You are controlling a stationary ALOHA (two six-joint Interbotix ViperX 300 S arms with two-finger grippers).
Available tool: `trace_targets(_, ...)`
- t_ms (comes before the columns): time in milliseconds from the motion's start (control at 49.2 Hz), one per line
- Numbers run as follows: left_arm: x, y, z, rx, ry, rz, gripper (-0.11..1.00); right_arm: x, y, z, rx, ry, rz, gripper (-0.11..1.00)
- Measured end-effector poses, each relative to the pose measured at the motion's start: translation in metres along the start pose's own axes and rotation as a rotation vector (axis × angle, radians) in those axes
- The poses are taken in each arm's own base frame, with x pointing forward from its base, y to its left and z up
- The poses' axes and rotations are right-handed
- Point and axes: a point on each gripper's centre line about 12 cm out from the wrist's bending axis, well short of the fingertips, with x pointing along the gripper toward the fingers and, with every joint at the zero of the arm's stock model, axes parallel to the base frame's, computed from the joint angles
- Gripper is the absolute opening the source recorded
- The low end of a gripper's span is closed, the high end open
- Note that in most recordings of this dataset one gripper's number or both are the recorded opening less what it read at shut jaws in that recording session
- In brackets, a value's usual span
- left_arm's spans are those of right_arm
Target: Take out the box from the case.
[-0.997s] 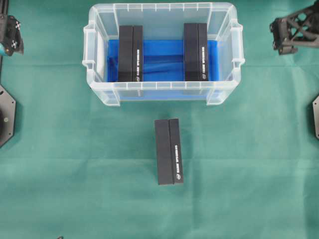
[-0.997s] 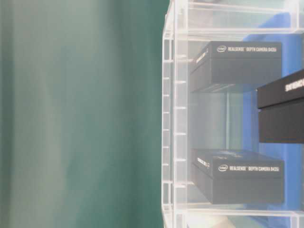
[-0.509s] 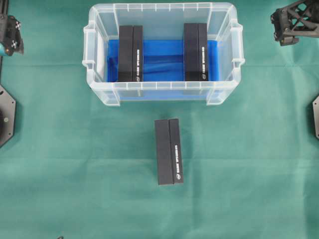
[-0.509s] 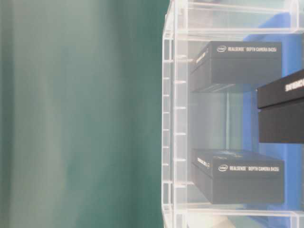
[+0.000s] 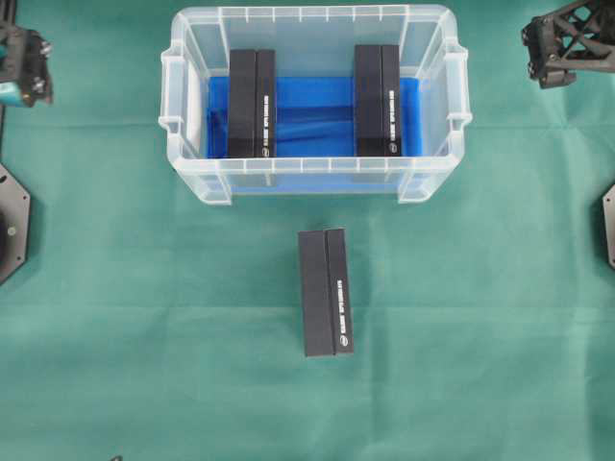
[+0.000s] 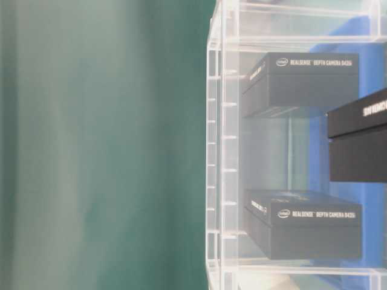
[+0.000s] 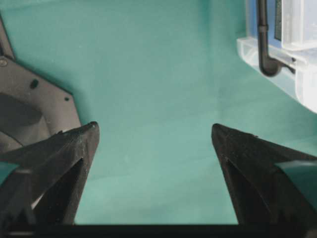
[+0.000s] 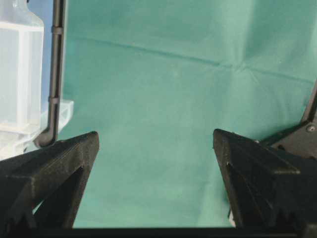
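I see both boxes (image 5: 253, 103) (image 5: 378, 99) lying lengthwise in the case (image 5: 314, 180), between my wide-open, empty left claw (image 7: 154, 136) and right claw (image 8: 156, 139).

Clear case (image 5: 192, 178) with blue lining (image 5: 315, 120), black boxes (image 5: 325, 292), green cloth (image 5: 144, 317)

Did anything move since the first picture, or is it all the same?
Only the arms shifted a bit. In the overhead view the right gripper crept up toward the top right corner, and the left gripper edged slightly inward at the left edge. Both are open and empty; nothing was grabbed or dropped. The case, the two boxes inside it and the box on the cloth stayed put.
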Motion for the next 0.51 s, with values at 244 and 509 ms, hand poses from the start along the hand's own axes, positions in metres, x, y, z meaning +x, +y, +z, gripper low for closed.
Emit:
trace_targets(244, 0.006, -0.033, 0.012, 0.027, 0.002, -0.013, 0.96, 0.000, 0.000, 0.000, -0.003, 0.000, 0.000, 0.94)
trace_targets(509, 0.012, -0.070, 0.026, 0.033, 0.011, -0.009, 0.96, 0.000, 0.000, 0.000, -0.003, 0.000, 0.000, 0.94)
